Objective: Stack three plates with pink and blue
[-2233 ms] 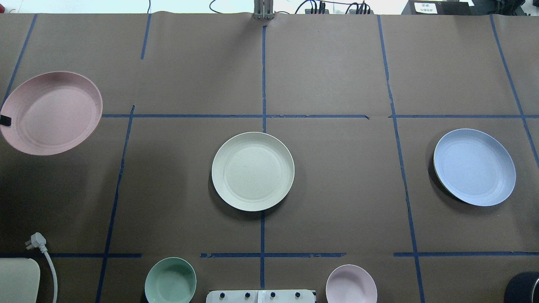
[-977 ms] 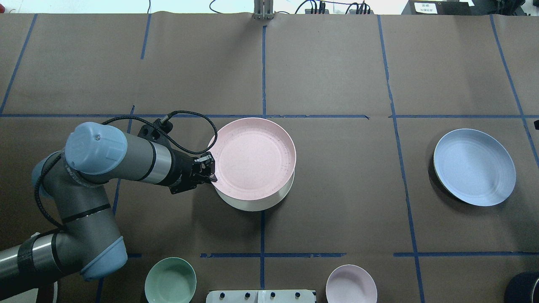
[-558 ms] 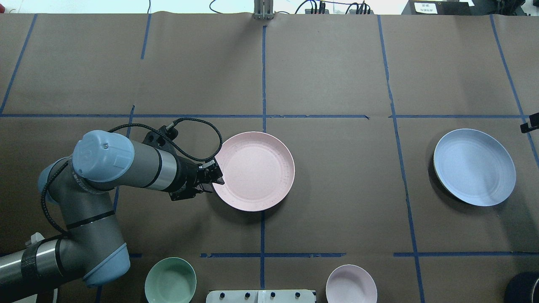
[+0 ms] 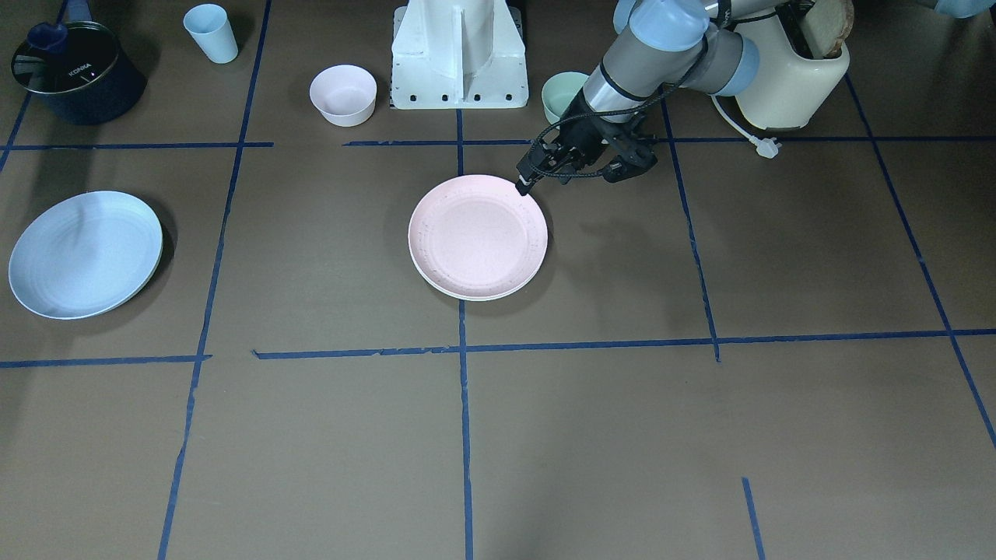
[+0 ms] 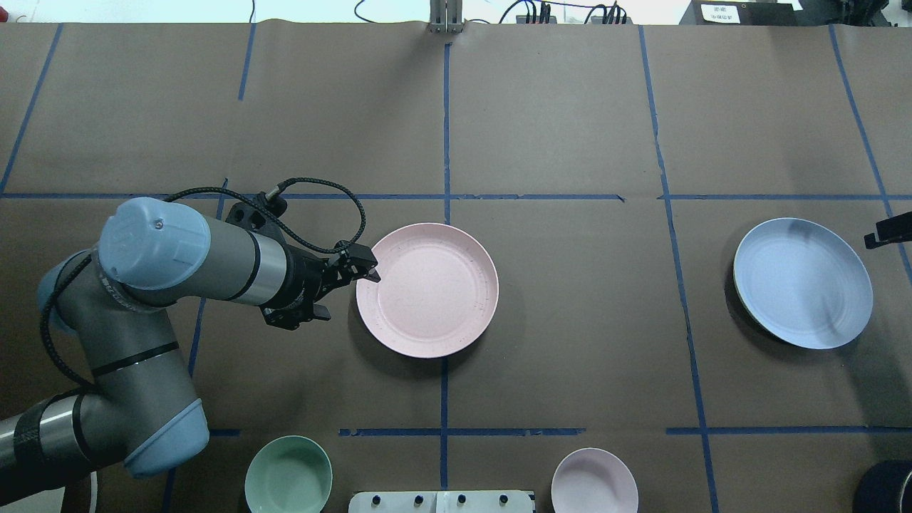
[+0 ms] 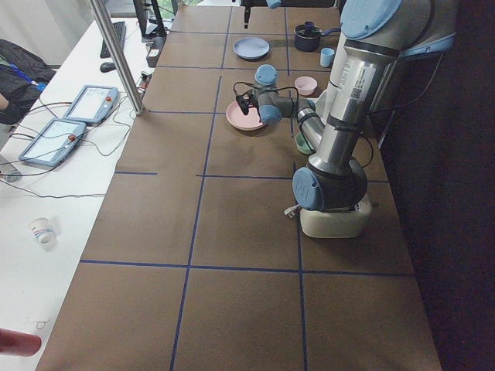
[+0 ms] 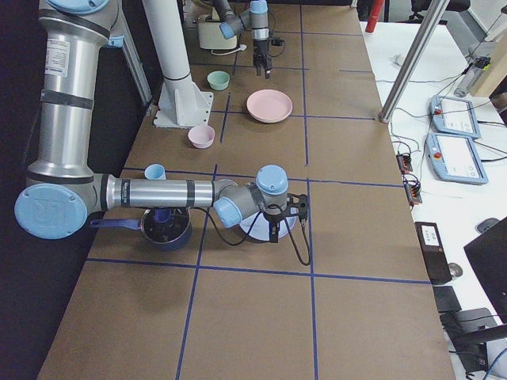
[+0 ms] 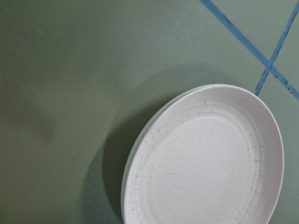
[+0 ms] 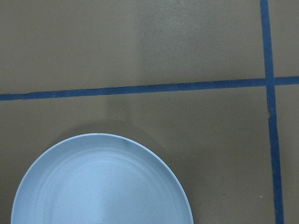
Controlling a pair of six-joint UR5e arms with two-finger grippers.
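Note:
The pale pink plate [image 5: 427, 288] lies flat on the cream-white plate [image 4: 467, 296] at the table's middle. Only a thin cream rim shows under it, also in the left wrist view [image 8: 125, 184]. My left gripper [image 5: 368, 272] hovers just off the pink plate's left rim, open and empty. The pale blue plate [image 5: 803, 283] lies alone at the right and shows in the right wrist view [image 9: 103, 186]. My right gripper [image 5: 883, 235] just enters at the right edge, over the blue plate's far right rim. It is open.
A small green bowl [image 5: 288, 476] and a small pink bowl [image 5: 594, 481] stand near the robot's base [image 4: 459, 54]. A dark pot [image 4: 74, 70], a blue cup [image 4: 210, 33] and a cream toaster [image 4: 794, 78] stand along the robot's side.
My left arm carried the pink plate in from the far left, set it on the cream plate and let go; its gripper has lifted off the rim. My right gripper has moved in towards the blue plate.

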